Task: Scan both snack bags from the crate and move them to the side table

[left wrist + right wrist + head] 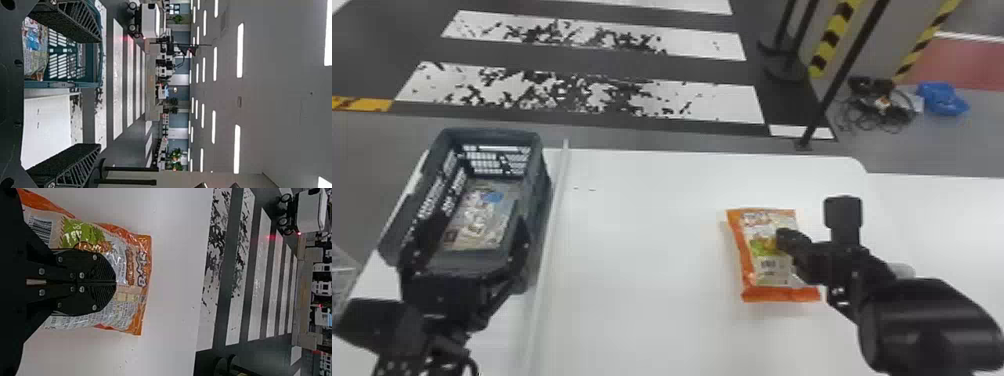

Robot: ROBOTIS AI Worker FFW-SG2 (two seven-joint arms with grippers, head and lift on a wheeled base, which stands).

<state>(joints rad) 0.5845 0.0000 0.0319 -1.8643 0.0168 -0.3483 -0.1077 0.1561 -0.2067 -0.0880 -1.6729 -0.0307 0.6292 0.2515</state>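
Rounded black right forearm, black right claw with fine ridges, silver screws

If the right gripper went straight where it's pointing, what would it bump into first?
The right gripper would probably meet the orange snack bag first, though I can't tell whether its tips already touch it.

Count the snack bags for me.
2: one orange-edged bag lies on the white table, below the right gripper; a second bag lies inside the crate. More may be hidden in there.
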